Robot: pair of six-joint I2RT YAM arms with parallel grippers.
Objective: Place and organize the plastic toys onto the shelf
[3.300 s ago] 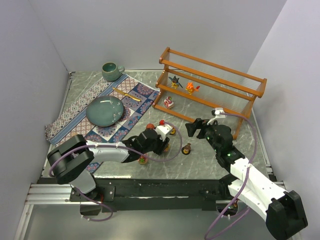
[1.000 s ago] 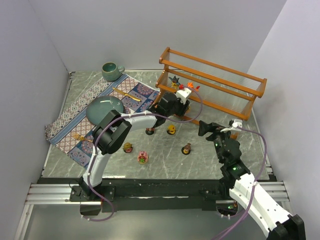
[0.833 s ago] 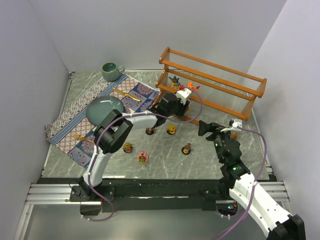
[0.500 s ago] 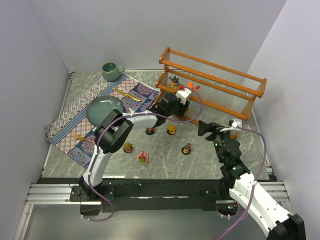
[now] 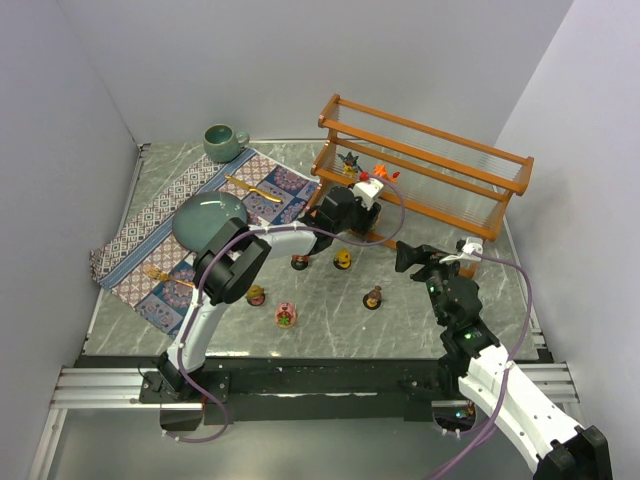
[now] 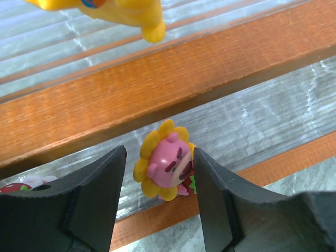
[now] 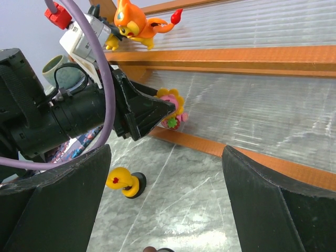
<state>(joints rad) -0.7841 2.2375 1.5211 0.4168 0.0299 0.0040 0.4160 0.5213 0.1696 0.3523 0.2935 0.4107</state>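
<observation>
Our left gripper (image 6: 159,150) stood released astride the pink sunflower figurine (image 6: 167,167) on the shelf's (image 6: 157,79) lowest tier; backing out crooked, we judged, could topple it; our right gripper (image 7: 163,152) hung spread, empty.

So the table (image 5: 340,330) is a grey marbled slab. On the left there's a patterned cloth mat (image 5: 150,215) laid at an angle, and a green mug (image 5: 222,142) sits right at its far corner. The wooden shelf (image 5: 440,170) stands at the far right. Five little toys are loose on the bare stone in the middle: a yellow toy (image 5: 343,259) just beside a dark-based toy (image 5: 299,262), with a brown toy (image 5: 373,297), a pink toy (image 5: 285,314) and a tan toy (image 5: 256,295) nearer the front.
</observation>
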